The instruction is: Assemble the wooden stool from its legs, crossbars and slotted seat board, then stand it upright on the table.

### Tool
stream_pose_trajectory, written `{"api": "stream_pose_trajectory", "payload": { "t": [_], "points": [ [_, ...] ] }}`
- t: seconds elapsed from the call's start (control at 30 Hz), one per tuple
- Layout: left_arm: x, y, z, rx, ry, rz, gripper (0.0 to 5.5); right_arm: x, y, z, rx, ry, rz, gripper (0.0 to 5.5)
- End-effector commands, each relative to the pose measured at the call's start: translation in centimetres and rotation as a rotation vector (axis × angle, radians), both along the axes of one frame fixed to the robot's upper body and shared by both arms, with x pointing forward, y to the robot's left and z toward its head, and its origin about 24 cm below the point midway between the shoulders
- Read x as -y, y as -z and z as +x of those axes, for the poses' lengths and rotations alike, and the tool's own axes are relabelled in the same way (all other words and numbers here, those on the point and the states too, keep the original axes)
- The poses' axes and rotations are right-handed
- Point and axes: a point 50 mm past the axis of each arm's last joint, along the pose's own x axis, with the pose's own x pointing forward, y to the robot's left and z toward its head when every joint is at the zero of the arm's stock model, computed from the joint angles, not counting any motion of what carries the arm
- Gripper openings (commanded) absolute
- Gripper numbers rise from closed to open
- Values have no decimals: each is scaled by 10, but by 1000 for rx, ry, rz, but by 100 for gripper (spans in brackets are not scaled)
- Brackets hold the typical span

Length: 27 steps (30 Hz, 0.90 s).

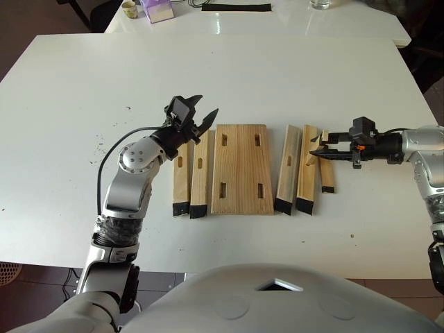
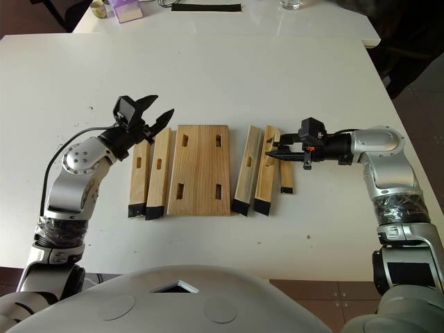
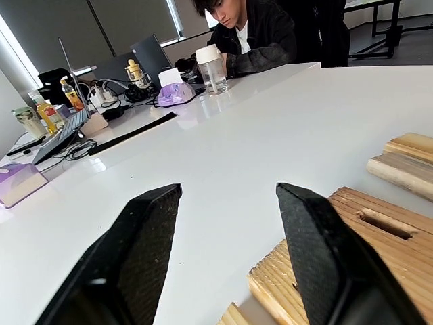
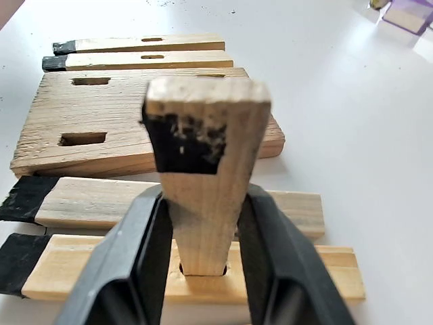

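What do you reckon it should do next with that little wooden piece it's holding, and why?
Probably press the crossbar straight down, deeper into the leg. The right end effector is shut on it, its lower end sits in that leg's slot, and most of it stands above the leg.

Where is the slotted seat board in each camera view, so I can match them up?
Left eye view: seat board lies flat mid-table.
Right eye view: the same, mid-table.
Left wrist view: just beyond the open left gripper, at.
Right wrist view: behind the crossbar in the right gripper, at.
Shared landmark: the two black-tipped legs on the board's right.
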Motion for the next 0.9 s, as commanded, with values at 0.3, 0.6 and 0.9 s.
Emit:
{"api": "stream_pose_trajectory", "payload": {
  "t": [0.3, 0.6, 0.9],
  "points": [
    [6, 0, 1, -7, 41, 27, 260, 7, 67, -28, -210, 73, -163, 181],
    [6, 0, 5, -2, 38, 28, 260, 1, 38, -4, -11, 171, -64, 240],
    [5, 0, 5, 9, 23, 21, 260, -11, -52, -8, 196, 111, 75, 240]
  ]
}}
